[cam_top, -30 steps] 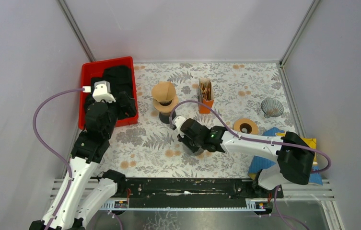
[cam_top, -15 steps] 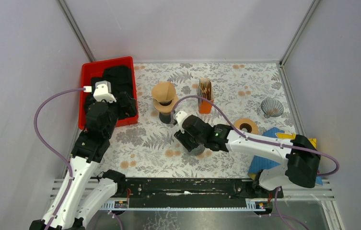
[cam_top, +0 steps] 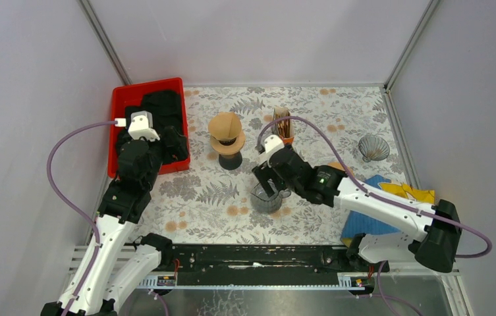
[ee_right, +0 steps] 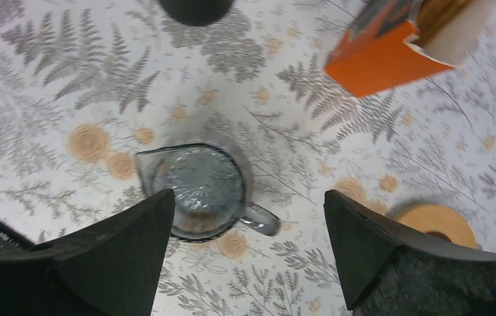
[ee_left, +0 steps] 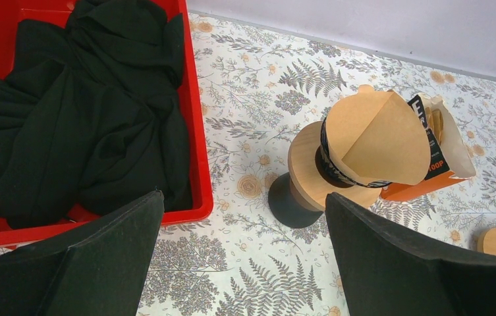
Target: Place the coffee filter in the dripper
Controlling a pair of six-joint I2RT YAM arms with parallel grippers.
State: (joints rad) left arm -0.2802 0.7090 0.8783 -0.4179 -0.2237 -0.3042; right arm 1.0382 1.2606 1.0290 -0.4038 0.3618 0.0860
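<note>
Fern-printed cloth (cam_top: 205,197) covers the table, with grey walls on three sides. Nearest me, the overhead view shows the blue cloth (cam_top: 367,224) at the front right edge under the right arm, which neither wrist camera shows. Just beyond, the right gripper (ee_right: 246,197) hangs over the glass jug (ee_right: 205,191), jaws spread wide and gripping nothing. Its wrist view best shows me the jug's handle and the wooden ring (ee_right: 437,224) well to that side, which the arm largely hides from above. Left of the jug I have a broad stretch of bare cloth reaching toward the front rail. Further back, the left gripper (ee_left: 244,196) is wide open too, holding nothing, above the near rim of the red bin (ee_left: 195,131) of black fabric (ee_left: 80,125) at the table's left edge. Its camera gives my best look at the filter (ee_left: 377,135), which sits in the dripper (ee_left: 311,168), its paper cone standing proud of the wooden collar. The orange box (ee_left: 439,164) is just behind it. A shell (cam_top: 373,147) lies by the right wall.
</note>
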